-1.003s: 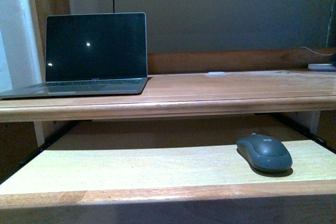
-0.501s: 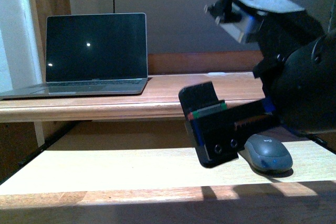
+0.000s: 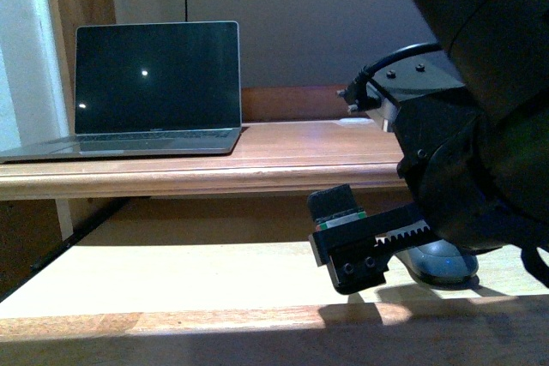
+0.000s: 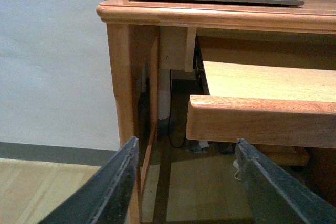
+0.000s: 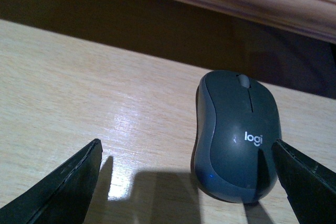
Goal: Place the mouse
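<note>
The mouse [image 5: 236, 135] is dark grey and domed with a "logi" mark. It lies flat on the pale pull-out tray [image 5: 79, 93]. My right gripper [image 5: 186, 182] is open and low over the tray. The mouse sits between its jaws, close to one finger [image 5: 304, 182] and far from the other [image 5: 68, 187]. In the front view the right gripper [image 3: 377, 242] hangs just left of the mouse [image 3: 446, 265], which the arm half hides. My left gripper [image 4: 191, 187] is open and empty, down by the desk's left leg, outside the front view.
An open laptop [image 3: 154, 83] with a dark screen stands on the left of the wooden desk top [image 3: 283, 156]. The desk top's front edge overhangs the tray's [image 3: 171, 276] back. The tray's raised front lip [image 4: 262, 121] and the desk leg [image 4: 128, 77] lie ahead of the left gripper.
The right arm came into the front view from above and has lowered to the tray, bringing its open gripper around the mouse. The mouse has not moved.
</note>
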